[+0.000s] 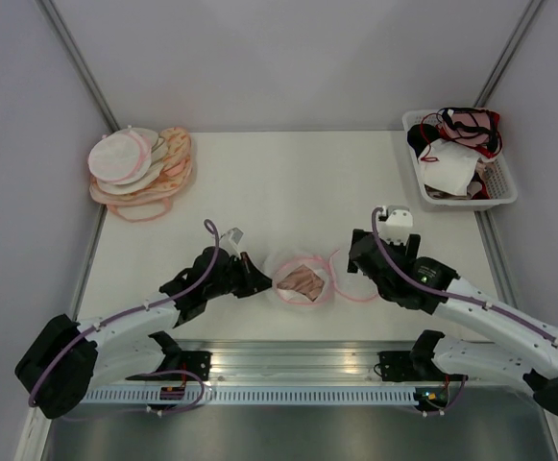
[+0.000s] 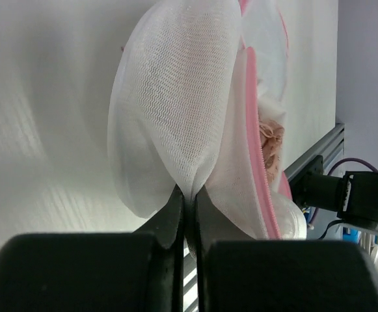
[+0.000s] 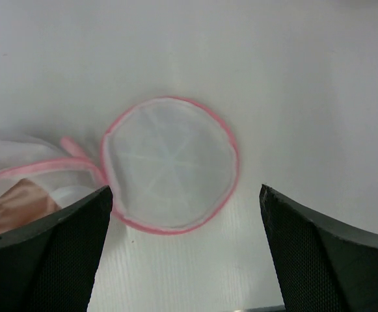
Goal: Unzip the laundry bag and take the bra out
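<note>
The laundry bag lies unzipped at the table's near middle, its white mesh halves spread apart. One pink-rimmed disc half lies flat to the right. The pale pink-beige bra sits in the other half, and a bit of it shows past the pink zip. My left gripper is shut on a fold of the bag's mesh at its left edge. My right gripper hangs open above the flat disc half, nothing between its fingers.
A stack of similar pink- and orange-rimmed pouches lies at the back left. A white basket with white, black and red-strapped garments stands at the back right. The metal rail runs along the near edge.
</note>
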You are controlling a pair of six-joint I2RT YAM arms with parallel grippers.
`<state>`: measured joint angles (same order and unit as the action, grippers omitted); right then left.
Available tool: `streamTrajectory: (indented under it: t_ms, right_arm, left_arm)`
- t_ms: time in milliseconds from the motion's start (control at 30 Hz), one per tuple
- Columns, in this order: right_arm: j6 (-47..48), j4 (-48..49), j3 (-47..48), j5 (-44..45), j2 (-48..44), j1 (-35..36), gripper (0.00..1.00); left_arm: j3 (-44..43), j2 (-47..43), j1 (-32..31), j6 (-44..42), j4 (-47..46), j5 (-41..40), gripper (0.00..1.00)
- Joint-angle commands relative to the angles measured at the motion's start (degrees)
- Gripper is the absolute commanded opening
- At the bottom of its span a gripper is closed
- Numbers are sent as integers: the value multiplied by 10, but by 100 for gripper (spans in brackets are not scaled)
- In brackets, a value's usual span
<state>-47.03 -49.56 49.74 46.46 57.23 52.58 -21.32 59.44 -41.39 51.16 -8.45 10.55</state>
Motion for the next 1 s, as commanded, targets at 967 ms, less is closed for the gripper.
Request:
streamTrajectory:
  t_ms: [967]
  right_arm:
    - [47, 316, -129, -306, 63, 56, 68]
  left_arm:
    - [129, -41, -2, 75, -221, -7, 2]
